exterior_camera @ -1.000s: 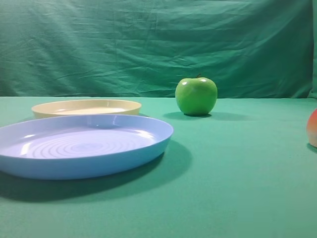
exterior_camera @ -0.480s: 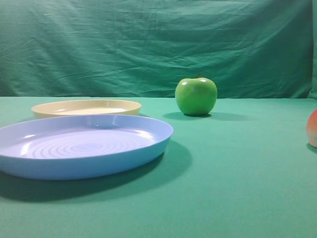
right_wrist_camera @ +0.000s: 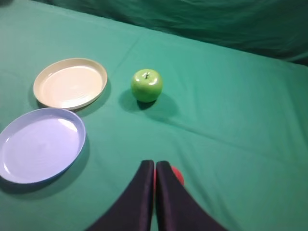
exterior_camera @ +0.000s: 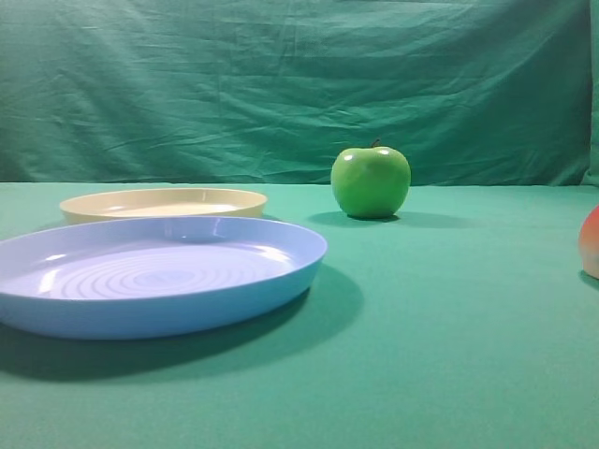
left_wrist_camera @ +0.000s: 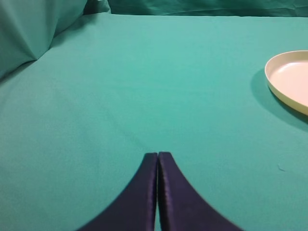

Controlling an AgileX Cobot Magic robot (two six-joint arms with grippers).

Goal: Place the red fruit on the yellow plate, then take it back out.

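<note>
1. While the left gripper [left_wrist_camera: 157, 155] hangs over bare green tablecloth [left_wrist_camera: 144, 86], its two dark fingers are pressed together at the tips and hold nothing.
2. Ahead of that gripper and off to its right, the yellow plate [left_wrist_camera: 290, 79] lies flat on the cloth, cut by the edge of the left wrist view; nothing lies in the part that shows.
3. Seen from the right gripper [right_wrist_camera: 155, 164], the light-blue plate [right_wrist_camera: 39, 144] with faint rings sits to its left, slightly ahead of the fingertips.
4. Farther ahead and still left of this gripper lies the yellow plate [right_wrist_camera: 70, 83], just beside the blue one, touching it.
5. Nearly straight ahead of the right gripper, a little left of its line, the green apple [right_wrist_camera: 147, 85] stands upright, stem up, near the yellow plate but not touching it.
6. The right gripper's fingers are closed against each other, tip to tip, with nothing between them.
7. Right under those tips and just to their right, a small part of the red fruit [right_wrist_camera: 177, 175] peeks out on the cloth; the fingers hide the rest.
8. In the exterior high view the red fruit [exterior_camera: 591, 243] shows only as a sliver at the far right edge, well apart from both plates, and neither gripper appears there.
</note>
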